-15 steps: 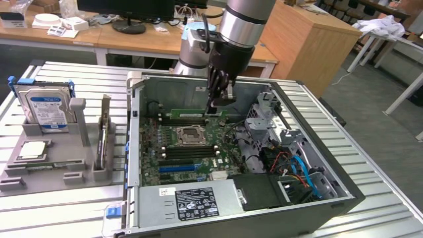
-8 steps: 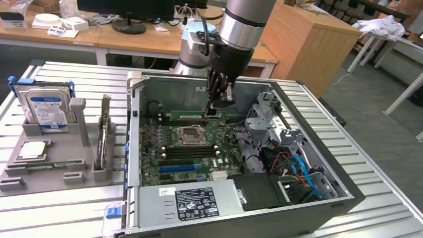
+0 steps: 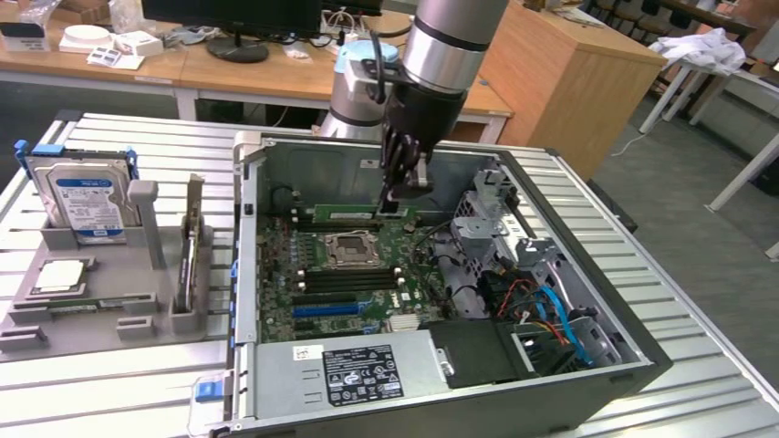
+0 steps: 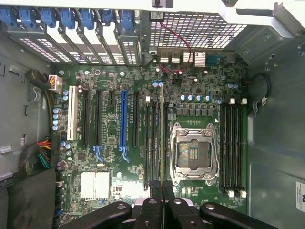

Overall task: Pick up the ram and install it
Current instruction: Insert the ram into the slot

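The ram (image 3: 341,213) is a thin green stick inside the open computer case (image 3: 250,237), held in the air above the near bank of memory slots beside the processor socket (image 3: 350,246). My gripper (image 3: 393,203) reaches down into the case and is shut on the stick's end nearest the exterior view's right. In the wrist view the ram (image 4: 162,138) appears edge-on, running away from the gripper (image 4: 163,202) directly over the black slots (image 4: 151,143) beside the socket (image 4: 193,152). It is not seated in a slot. A second slot bank (image 4: 231,148) stands bare.
A drive cage (image 3: 499,219) and a bundle of coloured cables (image 3: 548,310) crowd the case at the exterior view's right; the power supply (image 3: 353,370) fills the near end. Outside, a grey fixture (image 3: 146,315) holds a hard drive (image 3: 86,196) and a silver processor chip (image 3: 58,274).
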Action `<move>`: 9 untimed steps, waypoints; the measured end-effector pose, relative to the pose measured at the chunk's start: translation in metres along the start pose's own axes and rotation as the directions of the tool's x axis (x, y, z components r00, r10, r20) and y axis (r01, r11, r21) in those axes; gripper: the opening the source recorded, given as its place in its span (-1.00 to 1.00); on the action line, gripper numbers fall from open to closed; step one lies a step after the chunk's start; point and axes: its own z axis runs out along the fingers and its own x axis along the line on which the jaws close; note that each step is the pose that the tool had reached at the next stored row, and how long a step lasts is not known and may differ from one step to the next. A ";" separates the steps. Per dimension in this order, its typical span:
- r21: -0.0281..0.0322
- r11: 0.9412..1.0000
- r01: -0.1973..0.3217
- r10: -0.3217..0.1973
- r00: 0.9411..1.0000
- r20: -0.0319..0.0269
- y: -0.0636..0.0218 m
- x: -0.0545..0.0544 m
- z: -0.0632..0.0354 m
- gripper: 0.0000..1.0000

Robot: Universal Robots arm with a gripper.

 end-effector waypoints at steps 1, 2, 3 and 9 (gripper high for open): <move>0.000 1.000 0.000 0.000 1.000 0.000 0.0000 0.000 0.0007 -0.76; 0.000 1.000 0.000 0.000 1.000 0.000 -0.0001 0.000 0.0014 -0.76; 0.000 1.000 0.000 0.000 1.000 0.000 -0.0002 0.000 0.0023 -0.76; 0.000 1.000 0.000 0.000 1.000 0.000 -0.0005 0.000 0.0093 -0.76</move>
